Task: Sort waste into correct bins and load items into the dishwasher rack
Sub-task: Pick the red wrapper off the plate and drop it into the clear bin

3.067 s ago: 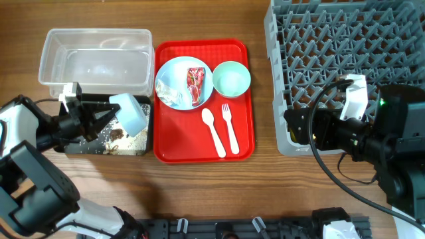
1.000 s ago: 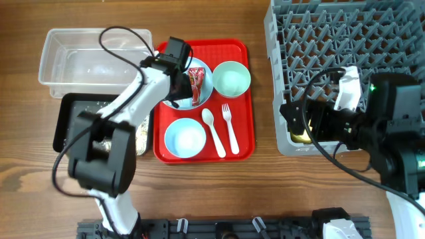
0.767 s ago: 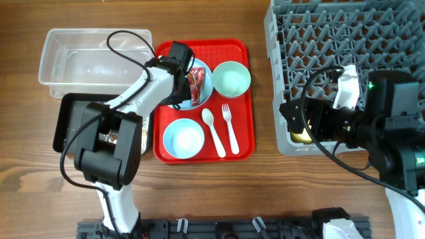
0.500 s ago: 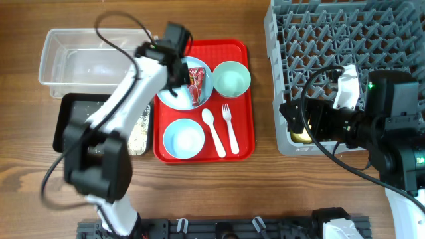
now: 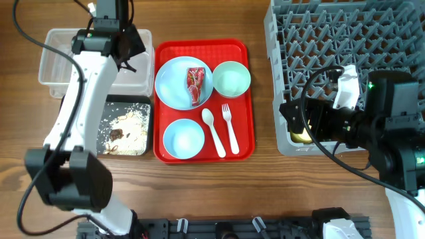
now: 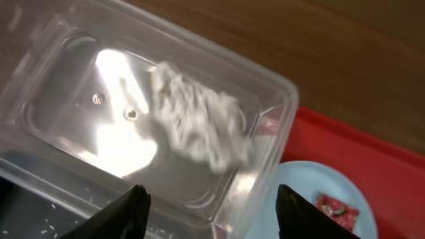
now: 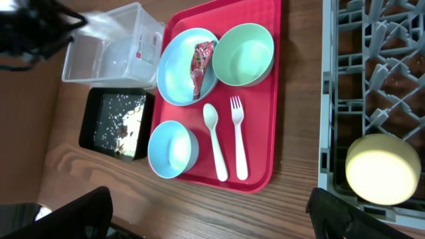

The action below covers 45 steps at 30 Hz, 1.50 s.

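My left gripper [image 5: 126, 48] hangs open over the clear bin [image 5: 63, 66]; between its spread fingers, a blurred white tissue [image 6: 192, 123] is inside that tub [image 6: 80, 113]. The black bin [image 5: 147, 129] below it holds pale food scraps [image 5: 126, 123]. A red-and-white wrapper [image 5: 194, 85] lies on the blue plate [image 5: 172, 83]. A green bowl [image 5: 231, 78], small blue bowl [image 5: 184, 138], spoon [image 5: 212, 129] and fork [image 5: 230, 126] also sit on the red tray. My right gripper [image 7: 216, 219] is wide open and empty by the dishwasher rack [image 5: 345, 40], where a yellow-green cup [image 7: 380, 169] rests.
The red tray [image 5: 199, 48] lies between the bins and the rack. The rack's near-left corner [image 5: 282, 143] is close to my right arm. Bare wooden table [image 5: 212, 192] stretches along the front edge.
My left gripper swung from the blue plate up and left to the clear tub with the tissue and opened. The tissue is off the plate. The right arm stayed still.
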Each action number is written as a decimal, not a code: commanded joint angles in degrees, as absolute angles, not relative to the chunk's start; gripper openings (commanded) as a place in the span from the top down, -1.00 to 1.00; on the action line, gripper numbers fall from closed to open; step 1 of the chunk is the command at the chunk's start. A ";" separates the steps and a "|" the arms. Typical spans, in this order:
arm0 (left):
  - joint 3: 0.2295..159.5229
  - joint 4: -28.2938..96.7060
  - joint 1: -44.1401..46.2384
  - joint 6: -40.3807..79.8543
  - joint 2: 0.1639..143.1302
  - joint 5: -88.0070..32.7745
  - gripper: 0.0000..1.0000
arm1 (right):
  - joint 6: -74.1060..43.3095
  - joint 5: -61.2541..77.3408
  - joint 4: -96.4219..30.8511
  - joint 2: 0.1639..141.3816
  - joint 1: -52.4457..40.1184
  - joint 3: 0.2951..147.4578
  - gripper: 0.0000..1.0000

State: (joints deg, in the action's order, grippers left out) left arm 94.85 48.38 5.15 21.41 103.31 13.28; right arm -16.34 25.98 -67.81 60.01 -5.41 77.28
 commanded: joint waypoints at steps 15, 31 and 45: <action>93.65 49.52 21.08 15.20 114.91 0.45 -0.40 | -15.42 27.00 -68.23 60.07 -5.28 77.14 -0.92; 93.65 48.27 21.47 17.39 127.09 -0.21 -0.04 | -15.38 27.00 -67.96 60.07 -5.28 77.14 -0.92; 98.35 56.34 19.20 18.90 120.22 0.30 0.92 | -15.18 27.03 -67.79 60.05 -5.28 77.14 -0.92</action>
